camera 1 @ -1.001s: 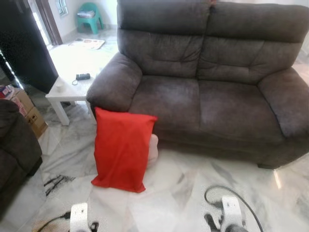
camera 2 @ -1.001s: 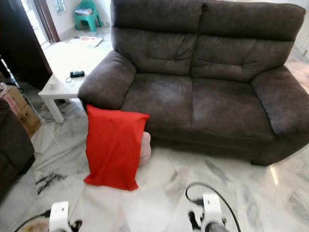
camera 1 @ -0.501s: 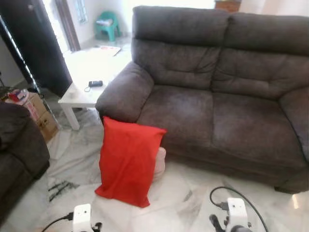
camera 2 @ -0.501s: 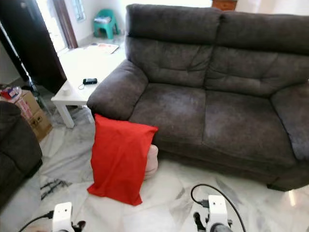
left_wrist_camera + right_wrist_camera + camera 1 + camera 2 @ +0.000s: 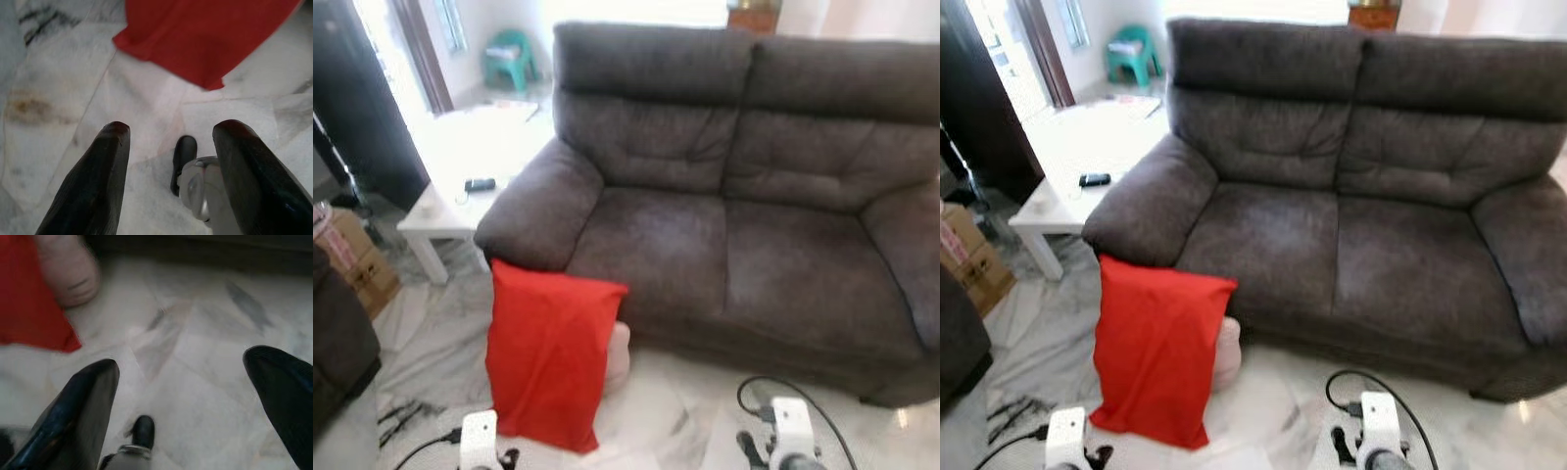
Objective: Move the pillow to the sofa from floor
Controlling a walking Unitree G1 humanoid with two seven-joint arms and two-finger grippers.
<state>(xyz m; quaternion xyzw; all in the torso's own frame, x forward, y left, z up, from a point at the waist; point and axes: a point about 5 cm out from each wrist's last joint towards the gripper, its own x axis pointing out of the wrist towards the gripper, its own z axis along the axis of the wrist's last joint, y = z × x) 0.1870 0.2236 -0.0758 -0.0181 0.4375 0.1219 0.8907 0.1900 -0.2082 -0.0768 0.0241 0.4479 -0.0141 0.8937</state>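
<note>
A red pillow (image 5: 546,358) stands on end on the marble floor, leaning against the front of the dark grey two-seat sofa (image 5: 734,235) below its left armrest. A pale pinkish cushion (image 5: 618,356) pokes out behind it. My two wrists show at the bottom edge, left (image 5: 478,443) and right (image 5: 787,439), low over the floor in front of the pillow. In the left wrist view my left gripper (image 5: 168,147) stands open above the tiles, the pillow's red corner (image 5: 205,34) just beyond it. My right gripper (image 5: 188,382) is open too, with the red pillow (image 5: 27,308) off to one side.
A white low table (image 5: 460,171) with a small dark object stands left of the sofa. Cardboard boxes (image 5: 352,259) and a dark armchair (image 5: 333,343) sit at the far left. A green chair (image 5: 507,57) is at the back. A black cable (image 5: 773,392) loops over my right wrist.
The head views have shifted and the pillow now sits lower and further left in them, so the camera has moved. The pillow stays leaning on the sofa.
</note>
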